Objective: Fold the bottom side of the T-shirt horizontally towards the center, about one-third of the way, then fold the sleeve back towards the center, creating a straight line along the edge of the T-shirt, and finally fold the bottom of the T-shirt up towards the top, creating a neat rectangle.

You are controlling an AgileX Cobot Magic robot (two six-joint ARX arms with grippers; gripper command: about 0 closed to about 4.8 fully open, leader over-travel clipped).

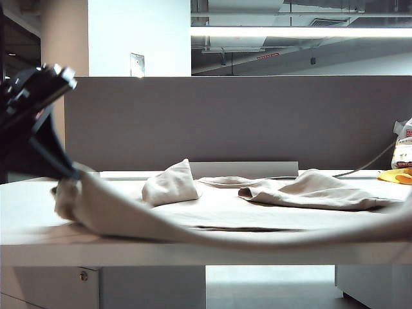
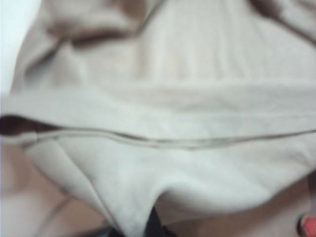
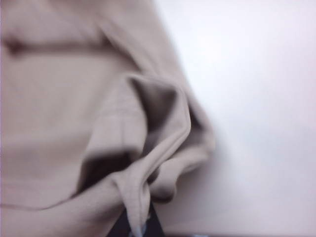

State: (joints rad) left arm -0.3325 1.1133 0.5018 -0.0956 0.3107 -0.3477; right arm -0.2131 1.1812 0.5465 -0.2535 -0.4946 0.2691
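The beige T-shirt [image 1: 257, 206] lies spread over the white bench [image 1: 26, 206], reaching almost across its width. Its near edge, the bottom of the T-shirt [image 1: 193, 233], is lifted off the bench and hangs in a shallow curve from the left side to the right edge of the exterior view. Farther back, one part of the cloth stands up in a small peak [image 1: 170, 183], and another lies in a rumpled heap [image 1: 315, 190].

The left hand [image 1: 64, 174] is at the left end of the raised hem, closed on the cloth, which bunches beneath it. In its wrist view a seam line runs across the lifted fabric [image 2: 163, 143], which drapes over the fingers.

The right hand [image 3: 140, 224] is out of the exterior view; its wrist view shows it clamped on a gathered fold of the shirt [image 3: 148, 148], with bare bench [image 3: 256, 98] beside it.

A small yellow-orange item [image 1: 396, 175] and a white printed bag [image 1: 403, 145] sit at the far right of the bench. What the bag holds cannot be told.
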